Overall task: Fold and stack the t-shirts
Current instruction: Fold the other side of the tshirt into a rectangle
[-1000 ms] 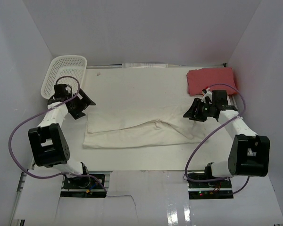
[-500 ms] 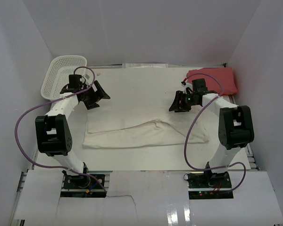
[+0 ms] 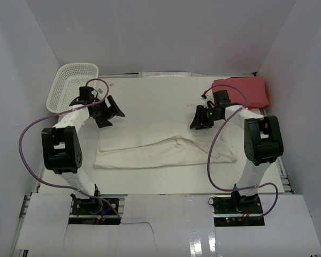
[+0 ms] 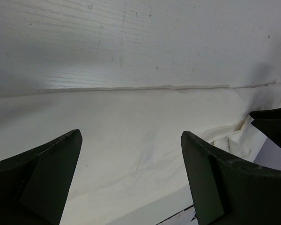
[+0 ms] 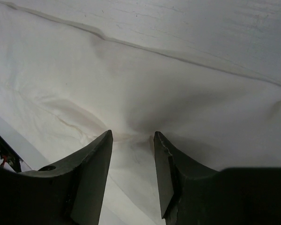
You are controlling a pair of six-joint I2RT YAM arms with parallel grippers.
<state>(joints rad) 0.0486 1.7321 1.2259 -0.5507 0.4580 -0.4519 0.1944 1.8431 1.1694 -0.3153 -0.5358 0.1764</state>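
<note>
1. The cream-white t-shirt [image 3: 160, 152] lies spread across the table, its near edge rumpled.
2. The left gripper [image 3: 110, 112] hovers above that shirt's far-left part, jaws wide apart and holding nothing.
3. The right gripper [image 5: 132, 136] hovers just above the shirt's right part, jaws partly apart, with cloth puckering beneath them.
4. The red t-shirt [image 3: 243, 92] lies folded just beyond the cream shirt's far-right corner.

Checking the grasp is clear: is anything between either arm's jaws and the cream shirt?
Nothing visible. Both wrist views show only the cream shirt right under the jaws; the basket and red shirt sit off at the far corners.
</note>
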